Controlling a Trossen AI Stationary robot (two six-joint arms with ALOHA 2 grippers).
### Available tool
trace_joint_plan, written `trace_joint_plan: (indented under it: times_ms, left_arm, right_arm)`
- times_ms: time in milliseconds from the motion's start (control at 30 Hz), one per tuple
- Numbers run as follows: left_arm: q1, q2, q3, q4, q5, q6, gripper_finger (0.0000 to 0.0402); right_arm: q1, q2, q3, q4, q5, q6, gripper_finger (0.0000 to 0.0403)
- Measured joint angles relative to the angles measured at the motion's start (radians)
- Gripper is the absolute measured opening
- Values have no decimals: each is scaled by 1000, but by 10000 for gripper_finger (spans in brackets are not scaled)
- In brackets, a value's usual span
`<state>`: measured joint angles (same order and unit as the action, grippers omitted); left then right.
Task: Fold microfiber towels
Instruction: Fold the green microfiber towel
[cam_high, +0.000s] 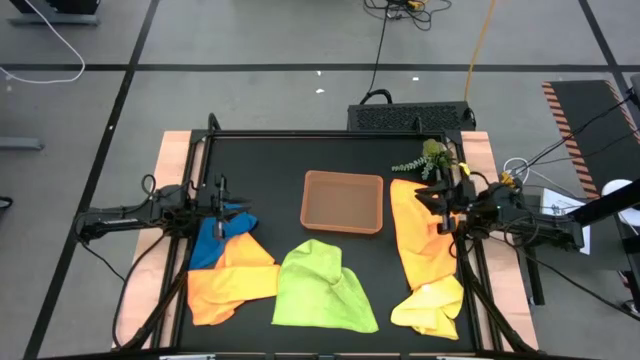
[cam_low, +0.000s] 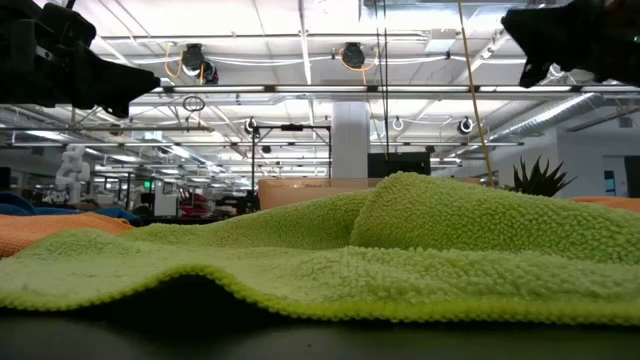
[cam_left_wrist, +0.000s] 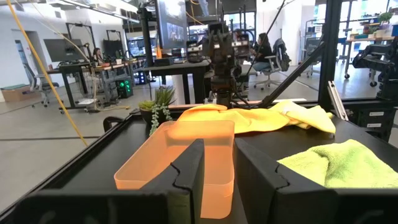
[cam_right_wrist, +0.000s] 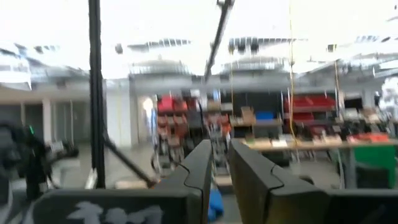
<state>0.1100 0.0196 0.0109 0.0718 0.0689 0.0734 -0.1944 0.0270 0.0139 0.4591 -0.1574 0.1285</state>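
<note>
Four towel heaps lie loose on the black table (cam_high: 280, 160), none folded yet. From its left edge: blue towel (cam_high: 208, 243), orange towel (cam_high: 232, 280), lime towel (cam_high: 320, 285) at the near edge, yellow-orange towels (cam_high: 425, 260) along the right edge. Both grippers, left (cam_high: 222, 206) and right (cam_high: 442, 198), hover raised with fingers nearly closed, grasping nothing, the left apparently waiting, the right moving.

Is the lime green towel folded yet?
No. The lime green towel lies rumpled and uneven on the table, one part humped over, with no neat edges.
</note>
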Motion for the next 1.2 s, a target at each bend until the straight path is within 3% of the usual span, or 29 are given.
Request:
trace_joint_plan:
  times_ms: [367,633,833,1200]
  left_arm:
    - [0,0,0,0,0,0,88]
    - [0,0,0,0,0,0,88]
    - [0,0,0,0,0,0,88]
    - [0,0,0,0,0,0,88]
  right_arm:
    - [0,131,1,45,56,-48,47]
    - [6,223,49,52,36,-29,47]
    - [103,321,64,53,28,-65,47]
    - [359,601,63,236,262,-101,47]
